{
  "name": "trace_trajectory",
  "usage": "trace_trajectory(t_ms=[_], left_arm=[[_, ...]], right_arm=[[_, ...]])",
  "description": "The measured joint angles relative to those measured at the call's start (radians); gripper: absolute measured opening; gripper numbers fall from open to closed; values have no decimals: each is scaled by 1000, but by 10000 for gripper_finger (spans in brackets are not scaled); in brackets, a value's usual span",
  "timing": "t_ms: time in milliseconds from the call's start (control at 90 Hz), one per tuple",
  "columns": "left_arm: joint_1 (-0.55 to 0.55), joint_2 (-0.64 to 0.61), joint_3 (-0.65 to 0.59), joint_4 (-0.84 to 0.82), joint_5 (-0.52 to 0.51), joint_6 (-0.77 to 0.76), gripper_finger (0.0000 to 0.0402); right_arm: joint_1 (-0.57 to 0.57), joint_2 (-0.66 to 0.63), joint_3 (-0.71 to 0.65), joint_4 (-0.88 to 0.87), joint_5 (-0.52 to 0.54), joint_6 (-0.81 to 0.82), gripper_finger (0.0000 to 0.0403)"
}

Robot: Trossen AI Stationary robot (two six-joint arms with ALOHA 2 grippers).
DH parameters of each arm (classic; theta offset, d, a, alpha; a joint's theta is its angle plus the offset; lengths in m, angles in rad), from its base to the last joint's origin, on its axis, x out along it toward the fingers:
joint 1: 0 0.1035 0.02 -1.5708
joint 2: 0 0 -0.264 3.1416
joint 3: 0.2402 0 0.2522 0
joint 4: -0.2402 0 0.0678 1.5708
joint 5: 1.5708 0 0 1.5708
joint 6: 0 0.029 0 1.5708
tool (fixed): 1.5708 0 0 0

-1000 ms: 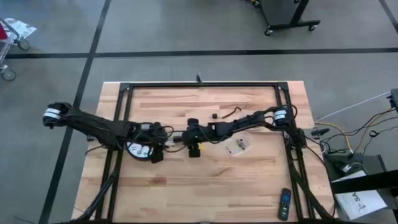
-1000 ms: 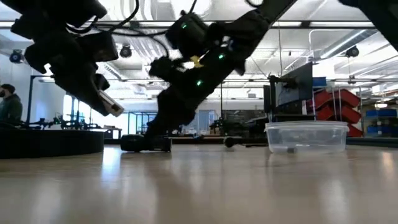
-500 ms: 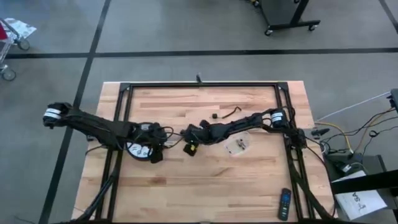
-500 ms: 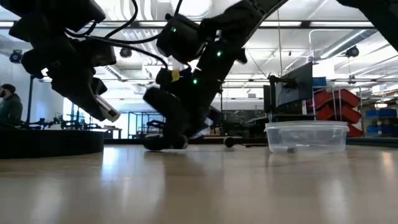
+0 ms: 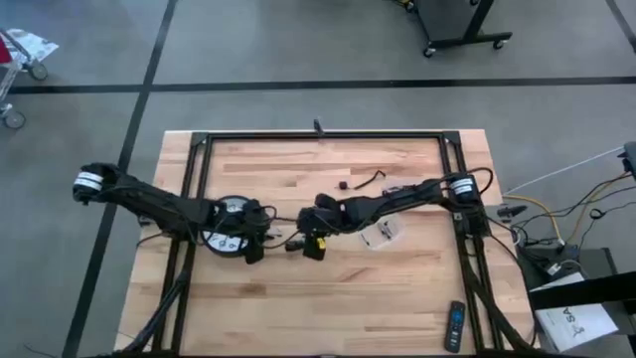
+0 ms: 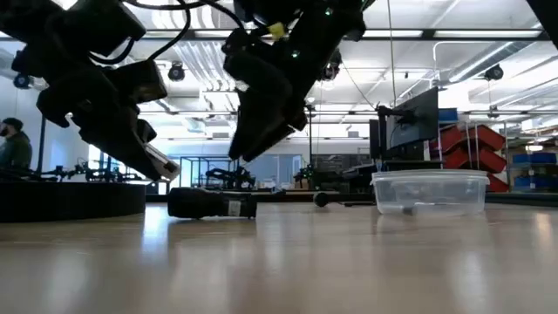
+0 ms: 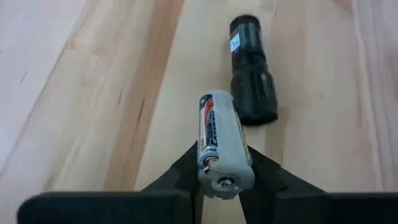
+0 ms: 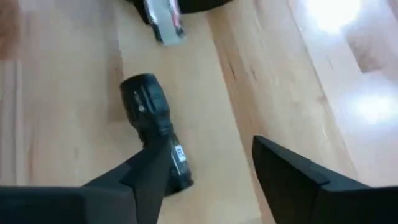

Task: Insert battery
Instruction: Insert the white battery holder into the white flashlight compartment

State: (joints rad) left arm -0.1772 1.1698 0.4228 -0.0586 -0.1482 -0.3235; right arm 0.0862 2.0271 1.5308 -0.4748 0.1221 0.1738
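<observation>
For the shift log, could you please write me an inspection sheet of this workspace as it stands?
Surface: light wooden butcher-block table, bare at the front.
Job's things: black cylindrical flashlight lying flat; grey AA battery held above the table.
Clutter: clear plastic tub; black remote control near the edge.
Grippers: left gripper shut on the battery; right gripper jaws open above the flashlight.
Cables: loose black wire on the table.
Surroundings: person standing far off.

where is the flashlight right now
The flashlight lies on its side on the table near its middle, between the left gripper, which holds the battery, and the open right gripper above it.
</observation>
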Motion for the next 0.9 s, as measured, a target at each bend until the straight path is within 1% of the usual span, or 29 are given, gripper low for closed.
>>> trace_trajectory(t_ms=[89, 233, 344, 411, 533, 589, 633, 678, 811, 900], left_arm=[[-10, 56, 0, 65, 0, 7, 58], [-10, 168, 15, 140, 0, 20, 58], [-10, 253, 41, 139, 25, 25, 58], [-15, 289, 62, 146, 53, 26, 58], [-50, 335, 103, 148, 92, 32, 58], [-81, 346, 121, 144, 101, 33, 58], [-106, 349, 135, 142, 117, 30, 58], [-127, 350, 146, 140, 130, 25, 58], [-170, 350, 169, 140, 129, 15, 58], [-180, 349, 172, 140, 111, 8, 58]], right_arm=[[20, 4, -8, 7, -38, -39, 212], [73, 40, -13, 7, -129, -81, 201], [107, 62, -13, 52, -188, -55, 192], [121, 81, -12, 80, -203, -21, 187], [128, 122, -13, 75, -196, 54, 178], [125, 132, -12, 74, -166, 85, 174], [125, 132, -12, 62, -116, 100, 171], [122, 133, -12, 60, -99, 109, 168], [125, 119, -12, 35, -37, 124, 163], [133, 95, -12, 14, -35, 141, 166]])
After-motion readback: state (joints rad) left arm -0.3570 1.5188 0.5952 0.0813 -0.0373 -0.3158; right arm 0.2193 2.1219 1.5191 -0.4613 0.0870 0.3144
